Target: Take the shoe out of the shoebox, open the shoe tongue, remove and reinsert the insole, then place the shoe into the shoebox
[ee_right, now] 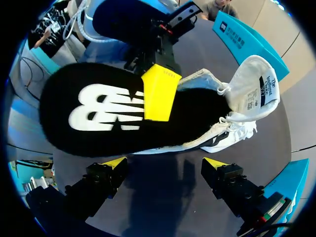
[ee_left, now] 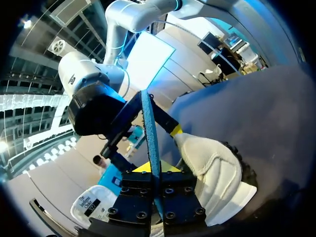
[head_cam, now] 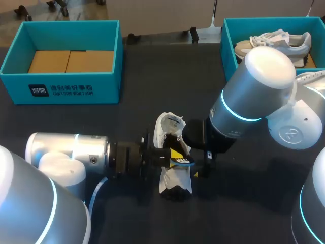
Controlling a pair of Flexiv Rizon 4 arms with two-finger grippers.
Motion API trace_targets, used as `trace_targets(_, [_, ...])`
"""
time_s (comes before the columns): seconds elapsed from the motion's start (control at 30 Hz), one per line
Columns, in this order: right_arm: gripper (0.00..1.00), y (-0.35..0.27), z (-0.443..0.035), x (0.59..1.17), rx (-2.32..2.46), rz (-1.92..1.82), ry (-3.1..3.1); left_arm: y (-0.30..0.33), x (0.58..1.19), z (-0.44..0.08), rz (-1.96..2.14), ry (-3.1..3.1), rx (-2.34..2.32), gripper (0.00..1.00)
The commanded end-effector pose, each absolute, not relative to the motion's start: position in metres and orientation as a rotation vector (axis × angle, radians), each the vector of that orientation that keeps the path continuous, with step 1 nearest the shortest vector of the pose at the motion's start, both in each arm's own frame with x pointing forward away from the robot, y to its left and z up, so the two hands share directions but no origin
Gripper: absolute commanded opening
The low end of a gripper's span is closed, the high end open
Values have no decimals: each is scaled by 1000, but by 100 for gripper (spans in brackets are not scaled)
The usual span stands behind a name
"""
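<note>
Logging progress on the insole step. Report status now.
Left pincer shut on insole, one end at shoe's opening. Right pincer open, facing insole, not touching. Shoe on table, tongue open. Nothing in the way.

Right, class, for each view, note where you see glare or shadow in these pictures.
Head view: glare whitens the top of the right arm. Right wrist view: the insole throws a soft shadow on the table, ahead of the open right gripper. Left wrist view: light gleams on the right arm's pale casing.
</note>
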State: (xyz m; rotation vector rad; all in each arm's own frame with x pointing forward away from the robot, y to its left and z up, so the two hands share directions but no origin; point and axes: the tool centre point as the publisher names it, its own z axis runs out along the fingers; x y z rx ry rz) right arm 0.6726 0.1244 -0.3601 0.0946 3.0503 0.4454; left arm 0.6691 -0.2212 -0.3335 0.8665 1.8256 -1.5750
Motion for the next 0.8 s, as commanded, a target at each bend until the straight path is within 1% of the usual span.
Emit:
trace_targets(0.03, [100,125,-361,672,96,445,3048,-225,683,-345,-1551,1820,877,0])
trace_targets(0.27, [100,125,-361,672,96,445,3048,-222,695,-350,-1505,1811,863,0])
trace_targets(0.4, [100,125,-361,672,96,445,3048,-221,690,-342,-1544,1806,838,0])
trace_targets(0.43, [100,125,-361,672,96,445,3048,-221,688,-339,-1545,1804,840,2])
trace_targets(0.47, [100,125,-361,672,96,445,3048,-221,685,-337,-1551,1801,842,28])
trace_targets(0.5, [100,125,-361,672,96,445,3048,-220,683,-334,-1570,1799,835,42])
trace_targets(0.53, [100,125,-361,672,96,445,3048,-220,681,-332,-1572,1799,835,47])
trace_targets(0.6, [100,125,-361,672,96,445,3048,-219,678,-327,-1584,1792,830,47])
trace_targets(0.7, [100,125,-361,672,96,445,3048,-220,675,-322,-1608,1782,815,39])
trace_targets(0.77, [100,125,-361,672,96,445,3048,-221,672,-319,-1624,1776,808,37])
trace_targets(0.8, [100,125,-361,672,96,445,3048,-221,671,-319,-1625,1773,811,34])
